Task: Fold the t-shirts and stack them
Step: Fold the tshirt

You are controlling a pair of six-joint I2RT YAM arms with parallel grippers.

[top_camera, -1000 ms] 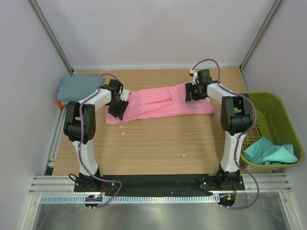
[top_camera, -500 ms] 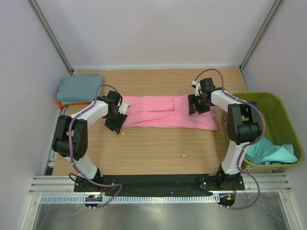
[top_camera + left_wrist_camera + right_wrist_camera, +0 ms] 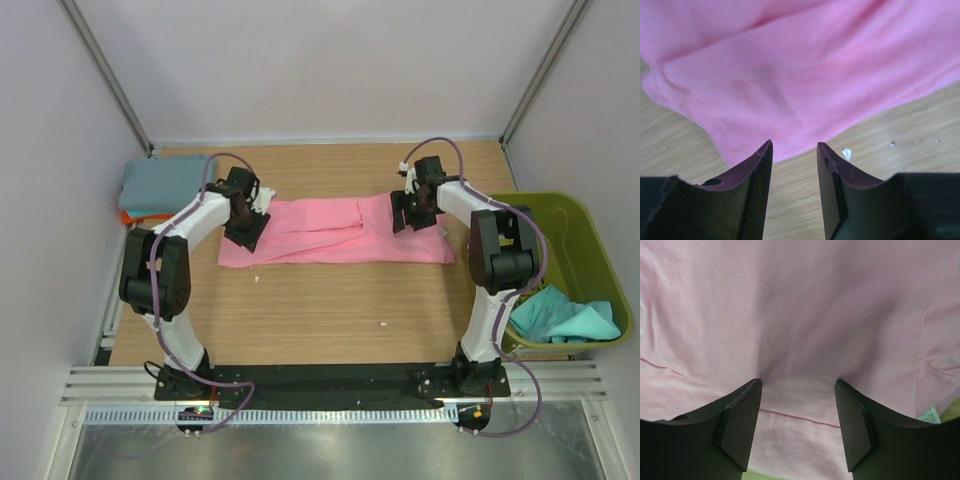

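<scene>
The bright pink t-shirt lies on the wooden table as a long folded strip running left to right. My left gripper is over its left end. In the left wrist view it is open and empty, tips at the pink cloth's near edge with bare wood between them. My right gripper is on the shirt's right part. In the right wrist view it is part open with its tips pressed into the pink cloth. A grey-blue t-shirt lies folded on an orange one at far left.
An olive-green basket stands at the right edge with a teal t-shirt in it. Small white scraps lie on the wood, one near my left fingertips. Enclosure walls ring the table.
The pink shirt went from skewed to lying straight. My left gripper has since moved toward the far side and up, over the shirt's left end. My right gripper has moved toward the near side.
</scene>
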